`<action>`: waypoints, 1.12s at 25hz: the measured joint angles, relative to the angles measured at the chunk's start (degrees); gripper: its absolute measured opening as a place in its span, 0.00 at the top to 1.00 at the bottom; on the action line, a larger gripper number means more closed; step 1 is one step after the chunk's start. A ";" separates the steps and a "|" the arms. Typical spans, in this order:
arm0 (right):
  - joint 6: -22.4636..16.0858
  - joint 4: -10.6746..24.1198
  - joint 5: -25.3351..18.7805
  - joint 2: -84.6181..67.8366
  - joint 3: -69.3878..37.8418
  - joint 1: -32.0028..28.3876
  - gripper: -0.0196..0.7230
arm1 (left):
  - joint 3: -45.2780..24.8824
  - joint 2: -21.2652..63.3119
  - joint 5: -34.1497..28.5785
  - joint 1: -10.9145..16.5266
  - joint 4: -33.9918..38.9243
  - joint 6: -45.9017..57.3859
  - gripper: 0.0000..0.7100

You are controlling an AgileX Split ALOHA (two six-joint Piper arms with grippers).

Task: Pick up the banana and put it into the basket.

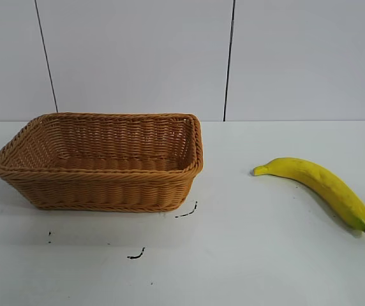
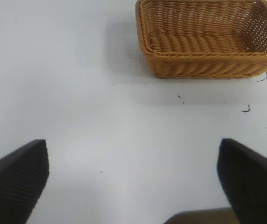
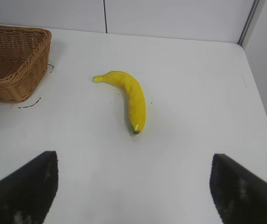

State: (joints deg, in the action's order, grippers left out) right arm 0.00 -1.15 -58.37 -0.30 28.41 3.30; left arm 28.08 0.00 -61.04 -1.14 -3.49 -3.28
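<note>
The yellow banana (image 1: 316,185) lies flat on the white table at the right, stem toward the basket; it also shows in the right wrist view (image 3: 131,98). The empty tan wicker basket (image 1: 99,188) stands at the left and shows in the left wrist view (image 2: 208,63) and at the edge of the right wrist view (image 3: 12,84). My right gripper (image 3: 133,161) is open above bare table, well short of the banana. My left gripper (image 2: 133,149) is open above bare table, apart from the basket. Neither gripper shows in the exterior view.
Small black marks (image 1: 186,212) lie on the table in front of the basket. A white wall with dark vertical seams (image 1: 229,60) stands behind the table. The table's right edge (image 3: 259,107) shows in the right wrist view.
</note>
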 joint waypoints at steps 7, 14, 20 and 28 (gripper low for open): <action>0.00 -0.05 0.00 0.00 0.00 0.00 0.12 | 0.00 0.00 0.00 0.00 0.00 0.00 0.02; 0.00 0.61 0.07 0.39 0.48 0.00 0.12 | 0.00 0.00 0.00 0.00 0.00 0.00 0.02; 0.00 0.66 0.28 12.75 5.80 0.00 0.12 | 0.00 0.00 0.00 0.00 0.00 0.00 0.02; 0.00 0.66 0.34 41.24 17.40 0.00 0.12 | 0.00 0.00 0.00 0.00 0.00 0.00 0.02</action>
State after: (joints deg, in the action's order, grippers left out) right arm 0.00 -0.49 -58.03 40.94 45.80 3.30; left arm 28.08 0.00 -61.04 -1.14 -3.49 -3.28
